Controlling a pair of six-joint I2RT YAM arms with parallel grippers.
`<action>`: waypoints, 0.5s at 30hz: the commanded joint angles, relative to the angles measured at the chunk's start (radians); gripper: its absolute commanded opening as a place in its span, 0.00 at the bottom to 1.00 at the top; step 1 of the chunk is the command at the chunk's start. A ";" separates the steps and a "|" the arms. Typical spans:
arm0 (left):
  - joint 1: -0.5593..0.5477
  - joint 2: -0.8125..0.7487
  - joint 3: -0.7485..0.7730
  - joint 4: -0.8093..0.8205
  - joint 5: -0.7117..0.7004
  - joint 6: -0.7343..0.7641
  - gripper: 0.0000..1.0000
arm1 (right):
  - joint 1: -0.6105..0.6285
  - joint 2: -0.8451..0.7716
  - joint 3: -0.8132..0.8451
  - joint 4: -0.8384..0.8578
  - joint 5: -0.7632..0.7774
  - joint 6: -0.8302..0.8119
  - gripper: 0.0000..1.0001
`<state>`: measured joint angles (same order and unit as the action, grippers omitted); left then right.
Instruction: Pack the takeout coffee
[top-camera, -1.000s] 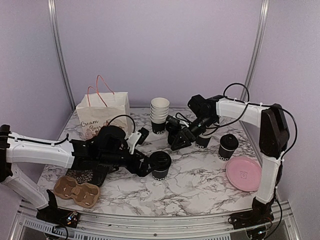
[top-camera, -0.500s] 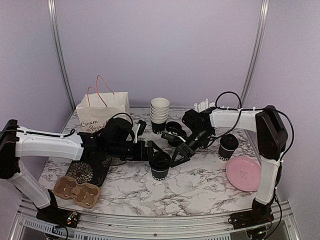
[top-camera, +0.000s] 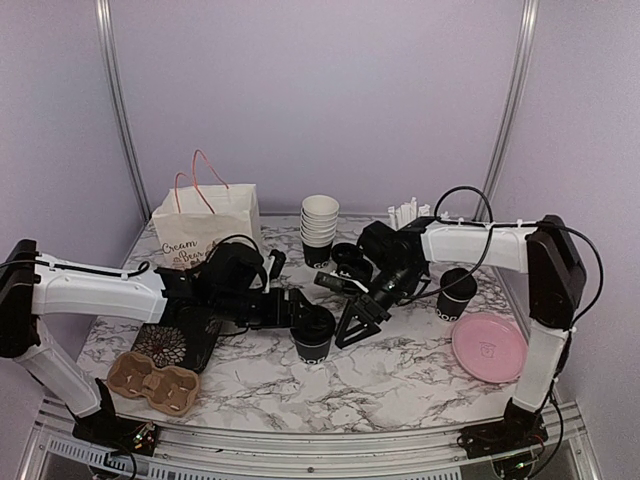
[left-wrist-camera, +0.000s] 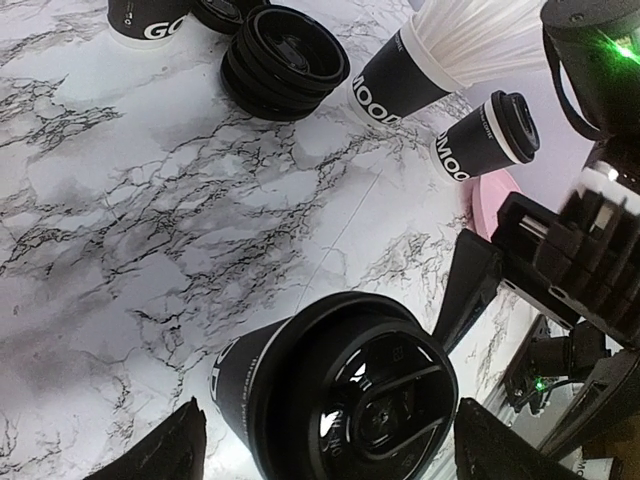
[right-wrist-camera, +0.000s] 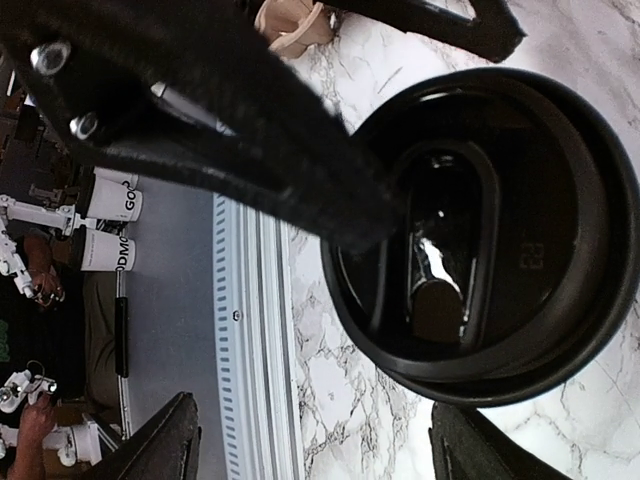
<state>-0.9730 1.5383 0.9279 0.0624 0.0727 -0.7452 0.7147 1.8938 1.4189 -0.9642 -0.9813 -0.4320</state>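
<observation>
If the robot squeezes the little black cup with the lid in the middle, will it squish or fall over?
It may squish a little: the cup looks like thin paper, though its lid probably stiffens the rim. Pushed up high it could tip, since it stands upright on a base narrower than its top.
</observation>
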 joint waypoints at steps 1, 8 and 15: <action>0.019 -0.009 -0.013 0.016 -0.002 0.010 0.85 | -0.033 -0.065 -0.034 0.001 0.026 -0.022 0.77; 0.047 0.062 0.010 0.095 0.112 0.004 0.76 | -0.157 -0.044 -0.010 0.076 0.016 0.100 0.67; 0.056 0.136 0.030 0.107 0.165 -0.010 0.70 | -0.159 0.060 0.048 0.063 -0.074 0.104 0.59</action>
<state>-0.9272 1.6409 0.9306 0.1528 0.1932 -0.7567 0.5465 1.8957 1.4094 -0.9127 -0.9951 -0.3428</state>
